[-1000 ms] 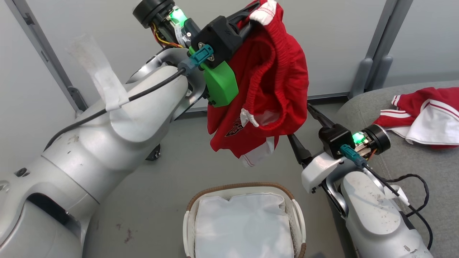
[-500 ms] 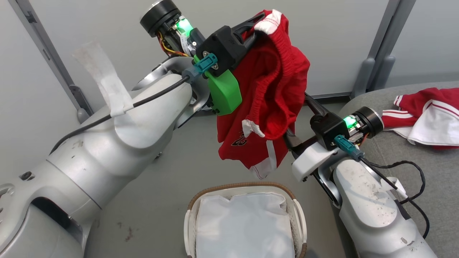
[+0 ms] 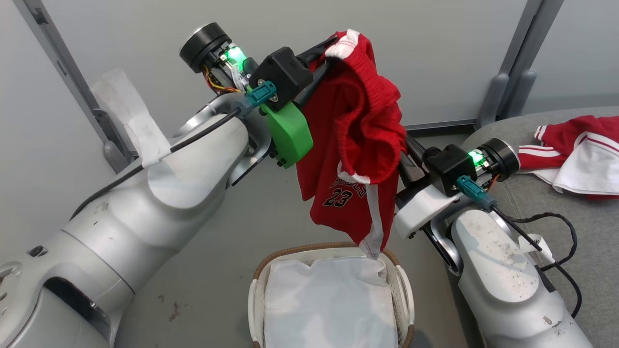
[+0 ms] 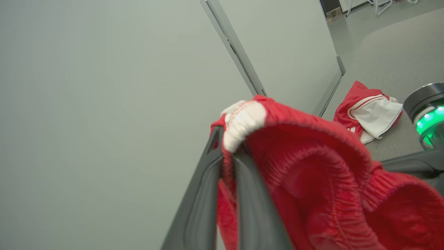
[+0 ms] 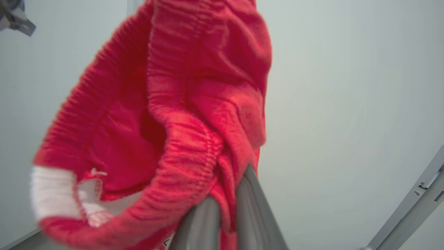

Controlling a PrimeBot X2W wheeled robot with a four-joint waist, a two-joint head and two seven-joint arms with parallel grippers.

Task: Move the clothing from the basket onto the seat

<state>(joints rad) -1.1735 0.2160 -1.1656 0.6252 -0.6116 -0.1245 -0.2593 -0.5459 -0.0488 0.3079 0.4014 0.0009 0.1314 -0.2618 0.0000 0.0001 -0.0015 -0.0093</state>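
Clothing (image 3: 338, 193), soft and limp, is being gripped at its waistband (image 3: 355, 116) by the clenched left end effector (image 4: 227, 152) and right end effector (image 5: 229, 194).

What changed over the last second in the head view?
Right gripper moved up-left to the red shorts and closed on them. The shorts turned, and their hem now hangs lower, just above the basket. Unchanged: left gripper clamped on them; other red garment on the seat.
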